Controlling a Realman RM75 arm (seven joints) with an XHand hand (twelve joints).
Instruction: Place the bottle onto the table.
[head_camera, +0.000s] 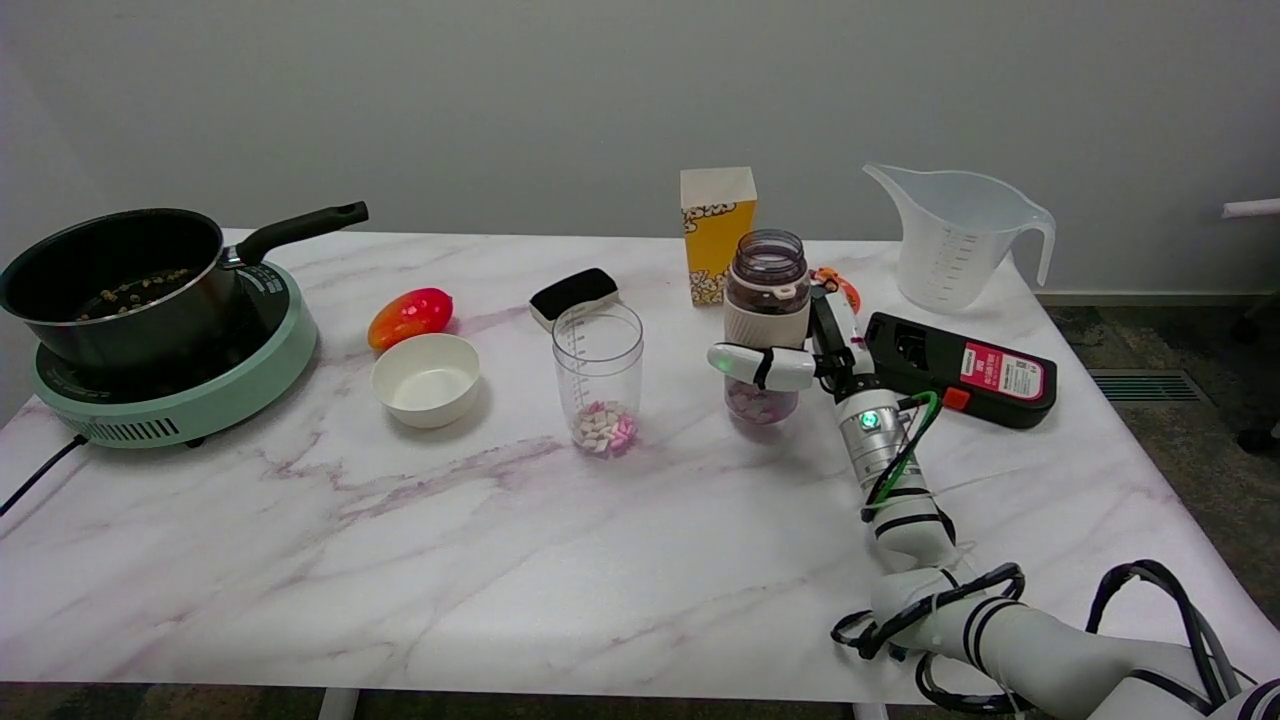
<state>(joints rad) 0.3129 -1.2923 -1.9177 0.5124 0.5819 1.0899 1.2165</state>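
Where the white right arm reaches in from the lower right, black-and-white right hand wrapped around clear plastic bottle with beige sleeve, one white finger across the front, other fingers behind on its right side. Bottle upright, right of centre on white marble desk, base at or just above the surface, cannot tell which; pink and white pieces in its bottom. Clear measuring cup to the left, same pieces inside. White bowl further left. Black saucepan on green cooker, brownish bits within. Clear plastic jug at far right.
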